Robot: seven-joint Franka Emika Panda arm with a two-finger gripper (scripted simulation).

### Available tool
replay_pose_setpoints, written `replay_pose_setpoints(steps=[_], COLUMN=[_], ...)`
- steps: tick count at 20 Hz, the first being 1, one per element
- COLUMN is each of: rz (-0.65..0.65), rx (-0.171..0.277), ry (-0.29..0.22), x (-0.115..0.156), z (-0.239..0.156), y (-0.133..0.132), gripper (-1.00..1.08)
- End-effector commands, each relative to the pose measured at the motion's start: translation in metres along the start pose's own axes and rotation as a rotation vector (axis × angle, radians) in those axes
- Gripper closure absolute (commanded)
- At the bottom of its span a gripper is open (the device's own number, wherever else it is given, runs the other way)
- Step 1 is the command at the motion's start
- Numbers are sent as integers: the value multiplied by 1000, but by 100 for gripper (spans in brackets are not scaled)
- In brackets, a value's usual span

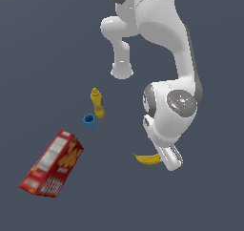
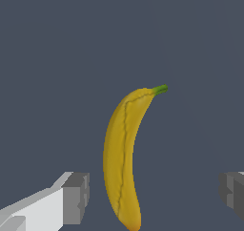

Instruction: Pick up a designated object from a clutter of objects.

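Banana [image 2: 121, 156] between spread fingers [image 2: 76, 197]; bottle [image 1: 97, 103] just beside cup [image 1: 89, 120].

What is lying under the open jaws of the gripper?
The banana lies on the bare grey floor between the open jaws. In the exterior view the arm covers its far end.

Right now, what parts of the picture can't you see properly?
- Gripper: in the exterior view the arm's own wrist hides it; the wrist view cuts off one finger at the edge.
- Banana: in the exterior view the arm covers one end, so how high the fingers are above it can't be told.
- Red cracker box: its lettering is too small and blurry to read.
- Blue cup: too tiny to see inside.
- Arm's top: cut off by the exterior view's edge.
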State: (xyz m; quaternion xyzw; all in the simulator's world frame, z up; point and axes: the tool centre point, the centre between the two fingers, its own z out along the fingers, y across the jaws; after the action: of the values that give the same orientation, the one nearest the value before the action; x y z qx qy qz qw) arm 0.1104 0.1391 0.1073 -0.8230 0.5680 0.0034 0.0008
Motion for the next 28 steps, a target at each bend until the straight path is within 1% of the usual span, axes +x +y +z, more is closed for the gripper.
replay_pose_setpoints(steps=[1, 6, 12, 21, 28], rz=[55, 136, 193, 204, 207], rx=[1, 2, 3, 3, 3], ry=[2, 4, 6, 6, 6], x=[-3, -7, -10, -11, -11], z=[10, 25, 36, 42, 73], y=[-3, -7, -10, -10, -9], gripper=[-92, -92, -92, -92, -92])
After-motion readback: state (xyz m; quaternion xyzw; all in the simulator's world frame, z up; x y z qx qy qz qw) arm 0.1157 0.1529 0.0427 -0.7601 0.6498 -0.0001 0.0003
